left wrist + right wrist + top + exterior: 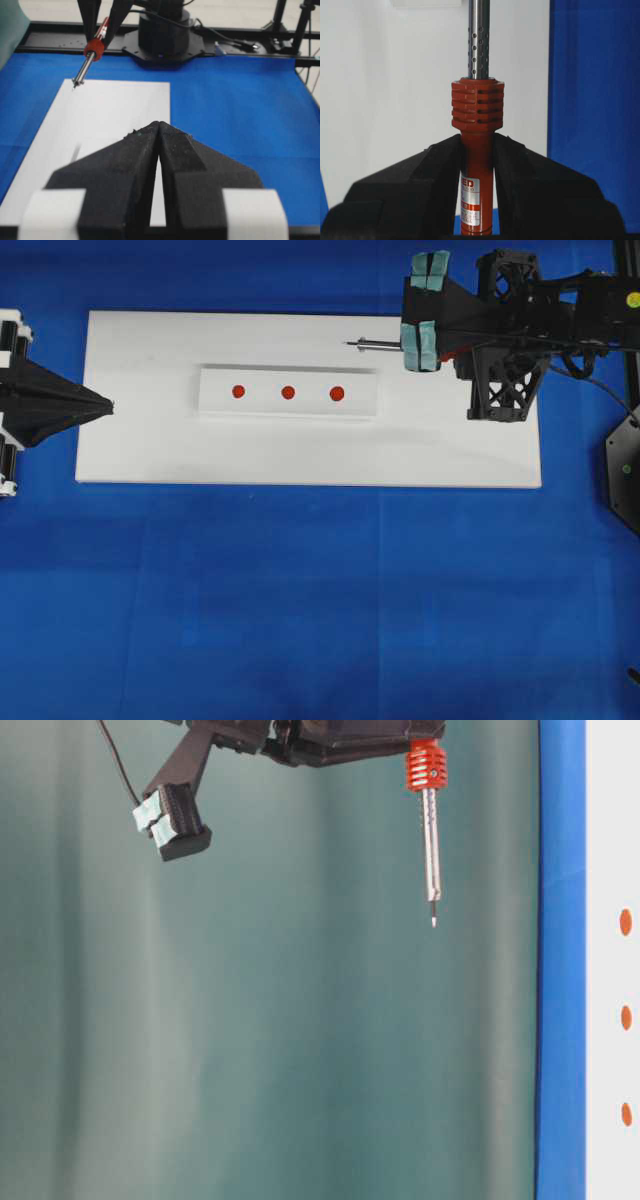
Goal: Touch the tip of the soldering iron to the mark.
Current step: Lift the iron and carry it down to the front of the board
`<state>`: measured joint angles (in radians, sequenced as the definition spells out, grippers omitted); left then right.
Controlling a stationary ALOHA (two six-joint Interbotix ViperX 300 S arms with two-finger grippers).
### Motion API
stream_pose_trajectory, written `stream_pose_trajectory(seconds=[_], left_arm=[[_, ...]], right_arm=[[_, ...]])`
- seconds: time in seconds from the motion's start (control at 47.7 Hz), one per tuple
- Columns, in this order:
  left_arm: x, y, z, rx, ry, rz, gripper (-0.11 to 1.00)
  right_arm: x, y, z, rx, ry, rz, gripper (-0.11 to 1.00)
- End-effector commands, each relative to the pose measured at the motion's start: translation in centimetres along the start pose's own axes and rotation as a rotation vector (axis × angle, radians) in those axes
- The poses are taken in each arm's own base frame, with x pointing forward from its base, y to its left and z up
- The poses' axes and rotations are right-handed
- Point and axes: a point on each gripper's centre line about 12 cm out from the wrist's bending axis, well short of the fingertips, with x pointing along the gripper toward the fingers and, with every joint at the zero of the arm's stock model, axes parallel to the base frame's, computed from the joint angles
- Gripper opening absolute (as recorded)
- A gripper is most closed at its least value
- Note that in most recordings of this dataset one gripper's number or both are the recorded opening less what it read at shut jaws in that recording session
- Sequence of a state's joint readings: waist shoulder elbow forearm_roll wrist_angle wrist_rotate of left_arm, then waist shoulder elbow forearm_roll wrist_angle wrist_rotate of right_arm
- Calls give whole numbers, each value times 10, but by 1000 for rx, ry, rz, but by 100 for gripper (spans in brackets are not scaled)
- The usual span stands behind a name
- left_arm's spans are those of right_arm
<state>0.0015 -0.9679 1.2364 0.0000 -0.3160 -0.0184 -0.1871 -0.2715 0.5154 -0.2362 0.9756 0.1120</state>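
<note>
Above white board (140, 450), right gripper (477, 165) clamping soldering iron (477, 150); you're aiming tip (349, 343) toward 7 o'clock, nearest red mark (337, 393); descend slowly. Left gripper (159, 125) idling, jaws together.

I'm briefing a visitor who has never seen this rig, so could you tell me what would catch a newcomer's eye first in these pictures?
First, the red-orange soldering iron clamped in the right gripper, its silver shaft pointing out over the white board. Next, three red marks in a row on the raised white strip in the board's middle; the tip is beyond the strip's far edge. The left gripper sits shut at the board's left end.
</note>
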Motion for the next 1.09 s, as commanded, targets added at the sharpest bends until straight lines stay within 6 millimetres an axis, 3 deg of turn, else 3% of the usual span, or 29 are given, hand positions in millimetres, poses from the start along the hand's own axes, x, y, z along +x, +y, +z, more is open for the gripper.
stream_pose_trajectory(seconds=[0.0,0.231,0.441,0.671,0.902,1.07], left_arm=[[2,0,4,0,-15,1,0],[2,0,4,-5,-14,1,0],[2,0,4,-20,-15,1,0],[2,0,4,-21,-15,1,0],[1,0,5,-23,-20,1,0],[1,0,6,-23,-23,1,0]], right_arm=[[-12,-3,8,7,-53,-4,6],[-13,3,7,23,-50,12,6],[-18,27,4,47,-64,45,6],[-27,73,-1,36,-82,105,6],[-42,133,-12,30,-110,187,6],[-47,155,-17,33,-120,187,6]])
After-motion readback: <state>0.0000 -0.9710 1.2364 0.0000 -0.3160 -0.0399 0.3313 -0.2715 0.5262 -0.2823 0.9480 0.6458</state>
